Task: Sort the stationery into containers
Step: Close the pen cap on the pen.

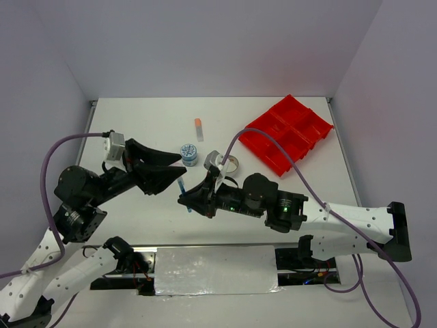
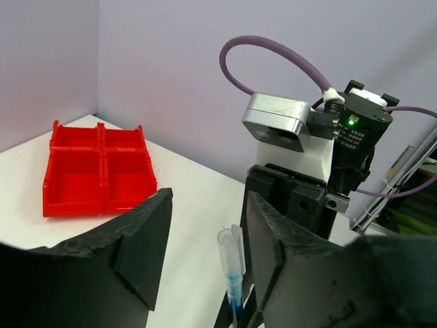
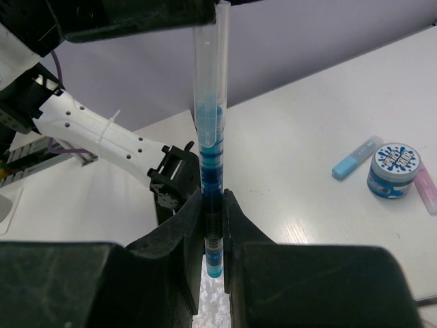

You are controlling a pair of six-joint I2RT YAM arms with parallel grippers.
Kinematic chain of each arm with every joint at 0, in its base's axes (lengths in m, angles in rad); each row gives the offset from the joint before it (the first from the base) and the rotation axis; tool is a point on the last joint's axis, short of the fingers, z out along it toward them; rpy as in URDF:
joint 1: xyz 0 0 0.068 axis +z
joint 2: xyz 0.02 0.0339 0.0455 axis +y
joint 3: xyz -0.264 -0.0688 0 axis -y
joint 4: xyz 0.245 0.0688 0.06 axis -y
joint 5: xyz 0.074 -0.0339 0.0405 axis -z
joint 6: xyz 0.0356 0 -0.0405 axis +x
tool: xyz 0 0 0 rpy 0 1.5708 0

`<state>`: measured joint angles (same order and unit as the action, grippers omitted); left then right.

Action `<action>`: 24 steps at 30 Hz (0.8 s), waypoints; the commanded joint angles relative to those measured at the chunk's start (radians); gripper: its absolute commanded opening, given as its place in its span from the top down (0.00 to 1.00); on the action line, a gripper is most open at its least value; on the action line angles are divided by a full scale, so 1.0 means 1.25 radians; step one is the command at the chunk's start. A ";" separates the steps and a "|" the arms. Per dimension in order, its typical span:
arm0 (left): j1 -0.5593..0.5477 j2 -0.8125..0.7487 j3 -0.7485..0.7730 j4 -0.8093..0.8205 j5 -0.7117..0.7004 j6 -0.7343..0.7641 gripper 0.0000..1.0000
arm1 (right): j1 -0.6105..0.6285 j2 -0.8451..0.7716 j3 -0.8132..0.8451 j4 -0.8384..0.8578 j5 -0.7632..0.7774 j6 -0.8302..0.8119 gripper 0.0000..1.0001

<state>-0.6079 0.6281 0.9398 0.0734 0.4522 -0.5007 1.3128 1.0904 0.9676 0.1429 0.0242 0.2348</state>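
Lilac walls close in the white bench [image 1: 136, 123] I'm working over. My right pincer [image 1: 183, 199] is clamped on a thin clear-barrelled pen with blue ink [image 3: 208, 137]. It holds the pen upright, well to the left of the bright red plastic compartment tray [image 1: 290, 133] and nearer the arm bases. My left pincer [image 1: 181, 167] is spread wide around the pen's top end; whether it touches, I cannot tell. A round tub with a blue-white patterned lid [image 1: 189, 154] and a silvery tape roll [image 1: 229, 162] sit left of the tray.
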 commanded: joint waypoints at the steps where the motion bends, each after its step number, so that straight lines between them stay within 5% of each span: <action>1: -0.005 -0.005 -0.006 0.050 0.032 0.001 0.44 | -0.002 -0.003 0.033 0.002 0.020 0.000 1.00; 4: -0.005 -0.016 -0.024 0.049 0.036 -0.006 0.58 | -0.003 -0.005 0.037 -0.004 0.043 0.004 1.00; 8: -0.005 -0.025 -0.044 0.054 0.043 -0.015 0.58 | -0.005 0.000 0.047 -0.009 0.062 0.008 1.00; 15: -0.005 -0.007 -0.047 0.048 0.071 -0.027 0.96 | -0.007 0.011 0.075 -0.014 0.055 0.004 1.00; 24: -0.005 0.064 -0.027 -0.083 0.059 -0.028 1.00 | -0.039 -0.005 0.130 -0.006 0.068 -0.064 1.00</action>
<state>-0.6094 0.6621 0.9001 0.0948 0.4980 -0.5350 1.2835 1.1057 1.0328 0.0269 0.1059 0.2024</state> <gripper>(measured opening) 0.201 0.176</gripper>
